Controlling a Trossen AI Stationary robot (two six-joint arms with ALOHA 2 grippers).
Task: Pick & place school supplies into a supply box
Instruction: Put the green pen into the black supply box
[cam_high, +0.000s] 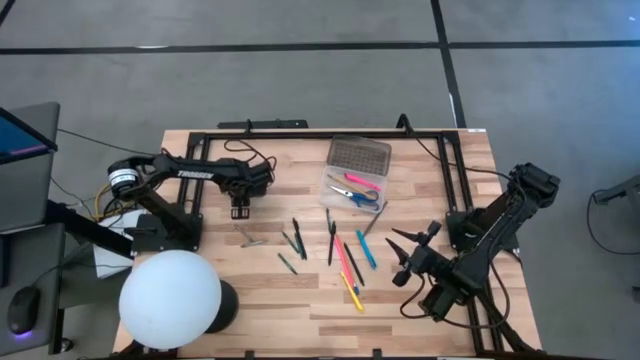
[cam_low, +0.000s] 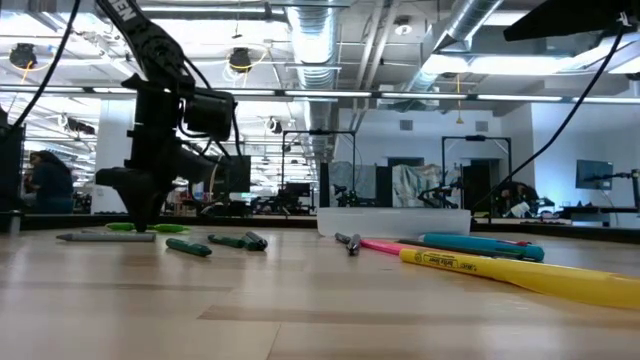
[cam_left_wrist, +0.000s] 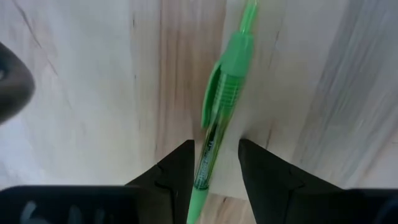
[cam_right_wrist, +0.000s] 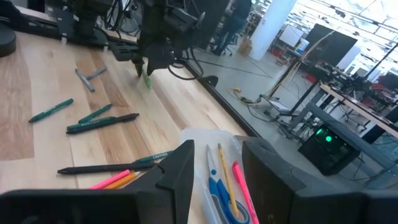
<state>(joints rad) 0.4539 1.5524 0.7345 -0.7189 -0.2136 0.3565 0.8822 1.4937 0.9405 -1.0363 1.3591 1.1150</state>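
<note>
A green pen (cam_left_wrist: 224, 93) lies flat on the wooden table (cam_high: 420, 300) at the left. My left gripper (cam_left_wrist: 216, 163) points down over it, open, one finger on each side of the pen's barrel. In the low view the gripper (cam_low: 140, 222) stands just above the table by the pen (cam_low: 150, 228). The supply box (cam_high: 352, 188) stands open at the far middle, its dotted lid (cam_high: 360, 155) behind it. It holds blue scissors (cam_right_wrist: 217, 199), a pencil and a pink marker. My right gripper (cam_high: 403, 257) hovers open at the right, holding nothing.
Several loose pens and markers (cam_high: 343, 257) lie spread over the table's middle, and a grey one (cam_high: 250, 238) lies near my left gripper. A white sphere (cam_high: 170, 298) stands at the near left corner. A black frame (cam_high: 300, 135) runs along the far edge.
</note>
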